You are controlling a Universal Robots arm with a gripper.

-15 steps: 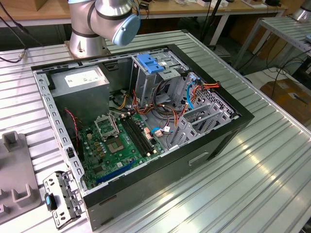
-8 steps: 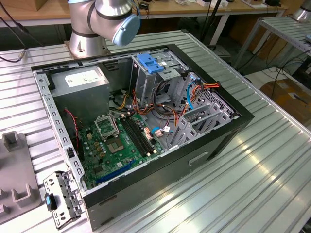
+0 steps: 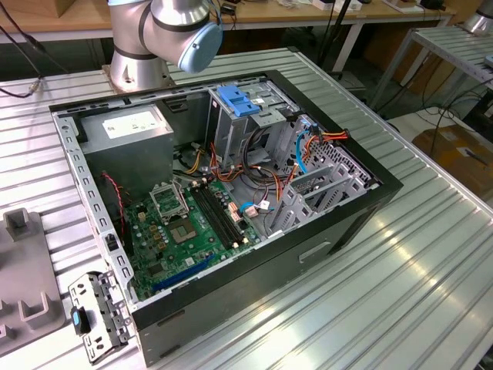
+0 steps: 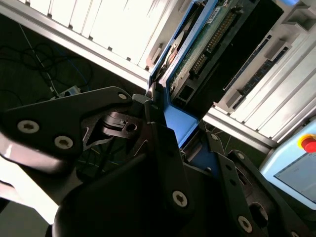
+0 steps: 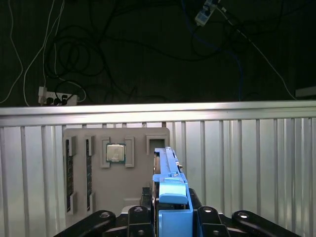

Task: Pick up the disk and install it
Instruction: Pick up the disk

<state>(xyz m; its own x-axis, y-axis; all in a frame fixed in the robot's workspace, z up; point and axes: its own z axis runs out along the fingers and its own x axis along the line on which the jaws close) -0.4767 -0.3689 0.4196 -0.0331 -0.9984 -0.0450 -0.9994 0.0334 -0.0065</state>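
**Pincer (image 5: 172, 219) pinching the disk (image 5: 169, 173) on edge over the ribbed table (image 5: 247, 163).**
In the first wrist view the black fingers (image 5: 148, 202) press on either side of the disk's blue carrier, and the disk runs straight ahead of the pincer, thin edge showing. The second wrist view shows its broad face instead: a green circuit board (image 4: 207, 44) with a connector row, framed in blue. Ahead of the pincer, by the disk's far end, lies a grey tray (image 5: 143, 187) with a chip (image 5: 115, 153) in a square pocket; bare table lies to either side. Beyond the tray the table's edge meets dark floor strewn with cables (image 5: 74, 54). The exterior view shows the open case (image 3: 339, 231) and its cage (image 3: 231, 135) with a blue latch, with the grey tray to the left of the case and bare table to the right.
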